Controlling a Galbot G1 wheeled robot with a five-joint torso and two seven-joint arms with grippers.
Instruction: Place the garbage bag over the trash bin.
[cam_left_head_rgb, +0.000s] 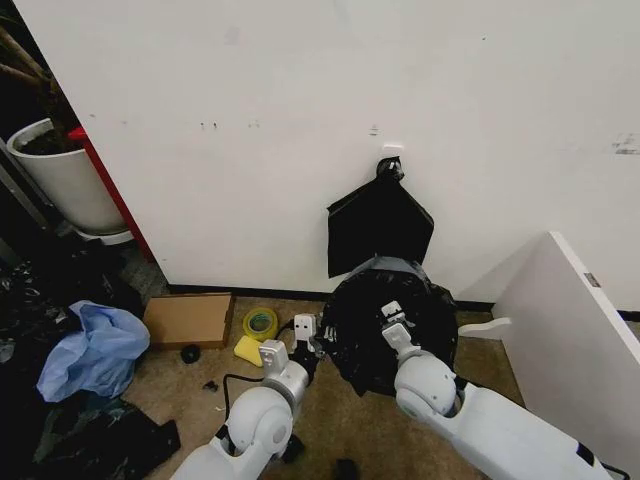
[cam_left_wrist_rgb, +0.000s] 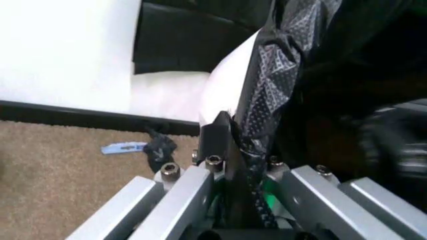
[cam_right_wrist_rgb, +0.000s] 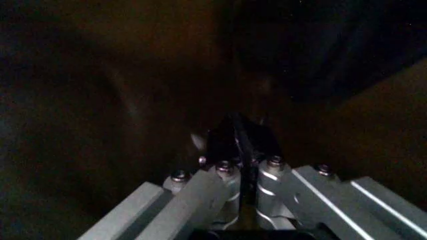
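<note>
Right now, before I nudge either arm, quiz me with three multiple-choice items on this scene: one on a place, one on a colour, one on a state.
1. Where does the trash bin stand?
A. on the floor by the white wall
B. on the cardboard box
C. inside the plant pot

2. What colour is the tape roll on the floor?
A. red
B. yellow
C. blue

3. What is the left gripper doing?
A. open above the floor
B. shut on the garbage bag
C. shut on the cardboard box

Key: 1 A, the trash bin, wrapped in the garbage bag, stands below the white wall. 2 B, the tape roll is yellow. 3 B, the left gripper pinches patterned bag plastic in the left wrist view; the right gripper is shut on nothing.
</note>
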